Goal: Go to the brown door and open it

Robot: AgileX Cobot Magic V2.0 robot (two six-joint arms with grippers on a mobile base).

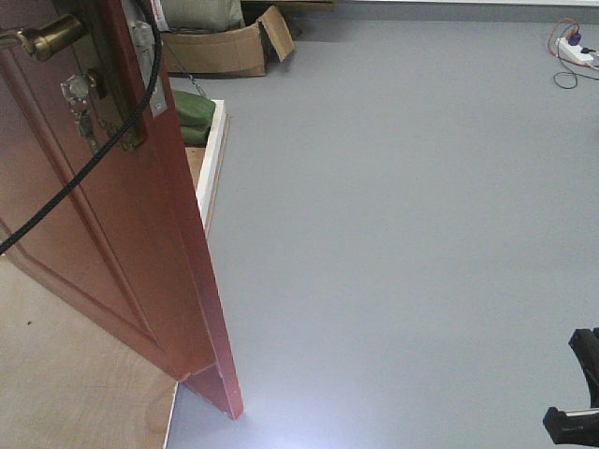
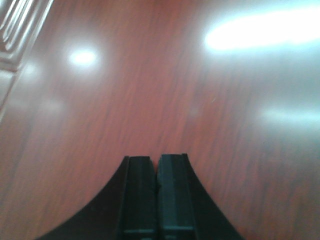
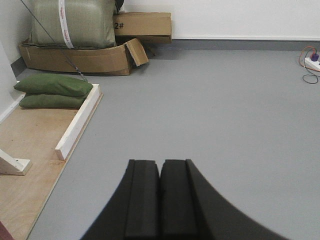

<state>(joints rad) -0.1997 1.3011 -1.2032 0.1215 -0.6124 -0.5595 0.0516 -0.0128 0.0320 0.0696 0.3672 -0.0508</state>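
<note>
The brown door (image 1: 112,253) fills the left of the front view, swung ajar with its free edge toward me. Its brass lever handle (image 1: 37,39) shows at the top left, keys (image 1: 80,103) hang in the lock below it, and a steel latch plate (image 1: 145,56) runs down the edge. A black cord (image 1: 94,159) drapes across the panel. In the left wrist view my left gripper (image 2: 156,162) is shut and empty, right up against the glossy door panel (image 2: 150,90). My right gripper (image 3: 160,167) is shut and empty above grey floor.
A white beam (image 3: 80,122) edges a plywood base (image 3: 25,150) carrying green sandbags (image 3: 52,90). Cardboard boxes (image 3: 85,57) and a wrapped bundle (image 3: 72,22) stand by the back wall. A power strip with cables (image 1: 573,51) lies far right. Part of a black arm (image 1: 576,412) shows bottom right.
</note>
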